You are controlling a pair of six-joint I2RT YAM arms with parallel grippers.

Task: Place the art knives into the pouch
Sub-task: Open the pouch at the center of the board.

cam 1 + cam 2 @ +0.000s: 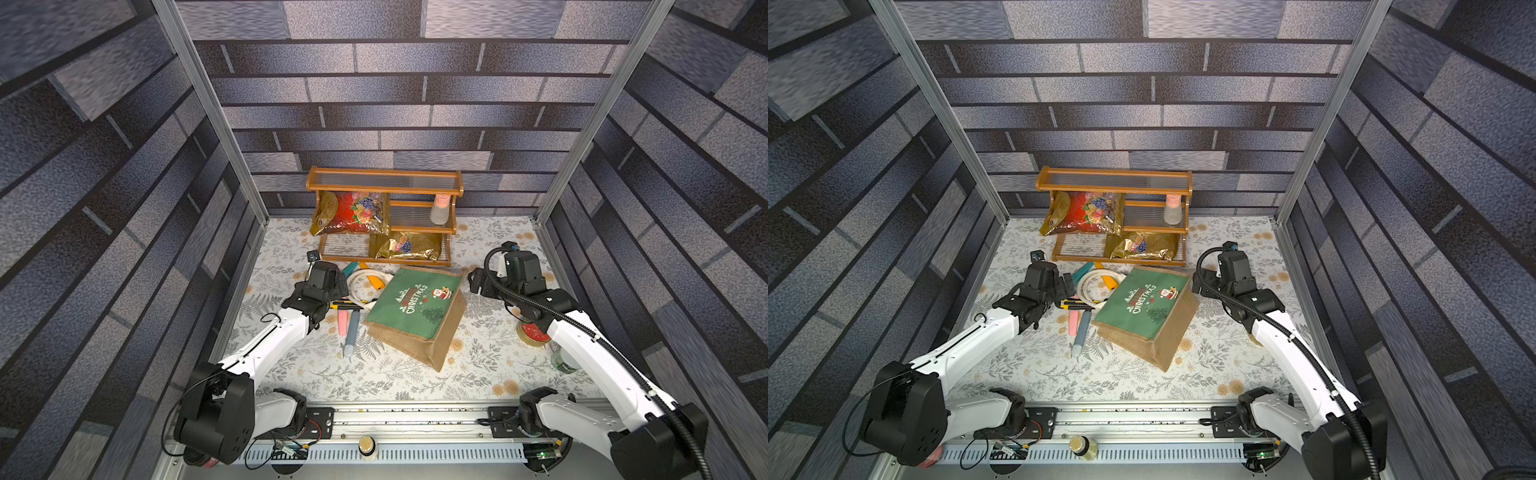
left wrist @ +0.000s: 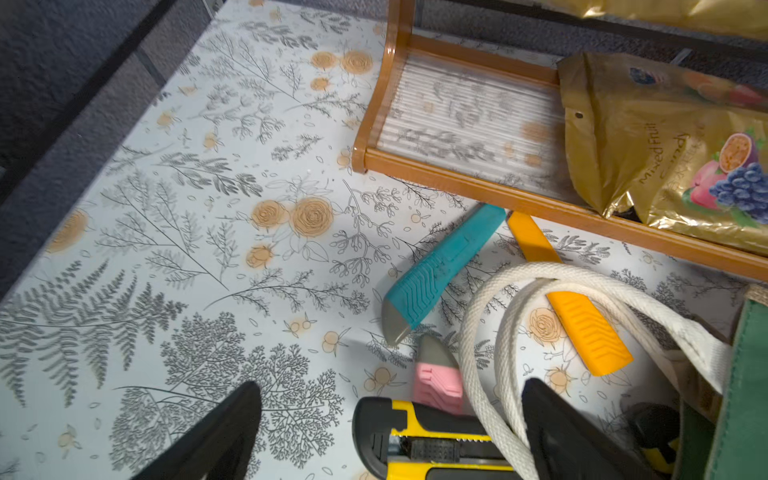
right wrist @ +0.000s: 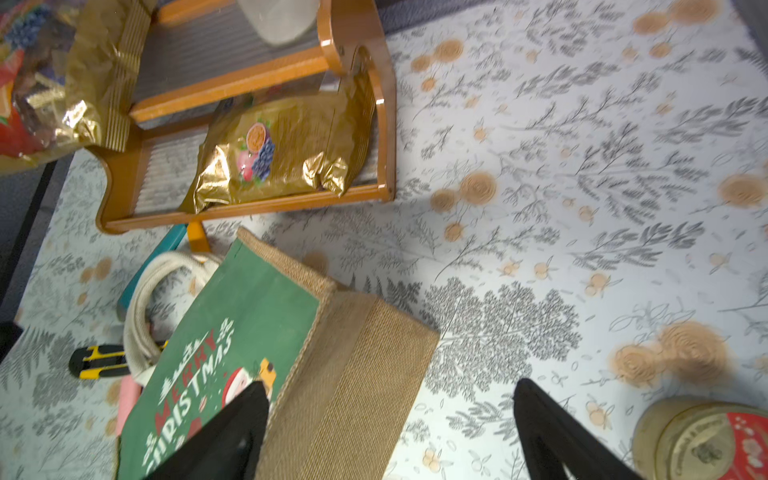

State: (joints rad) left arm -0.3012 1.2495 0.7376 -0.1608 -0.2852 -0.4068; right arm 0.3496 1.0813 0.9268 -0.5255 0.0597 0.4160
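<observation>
**Both fingers wide open, art knife on the tabletop outside the pouch**

The left gripper (image 2: 392, 384) hangs low over the tabletop (image 2: 208, 249). Its fingers (image 2: 232, 432) are spread wide and hold nothing. The yellow-and-black art knife (image 2: 419, 444) lies flat under the gap between these fingers, nearer to the finger on the pouch side. A white rope handle (image 2: 482, 332) of the pouch crosses over the knife. Just beyond the fingertips lie a pink knife (image 2: 438, 382), a teal knife (image 2: 440, 266) and an orange knife (image 2: 582, 328).

The pouch (image 1: 415, 307) lies on its side between the two pairs of fingers, with the green panel up and the handles toward the left fingers. The right gripper (image 3: 390, 385) is open wide too and is empty. One of its fingers (image 3: 232, 432) is over the edge of the green panel, the other over bare tabletop. It cannot be told if any finger touches the pouch. A round tin (image 3: 702, 444) with a red lid stands just beside the outer right finger.
</observation>
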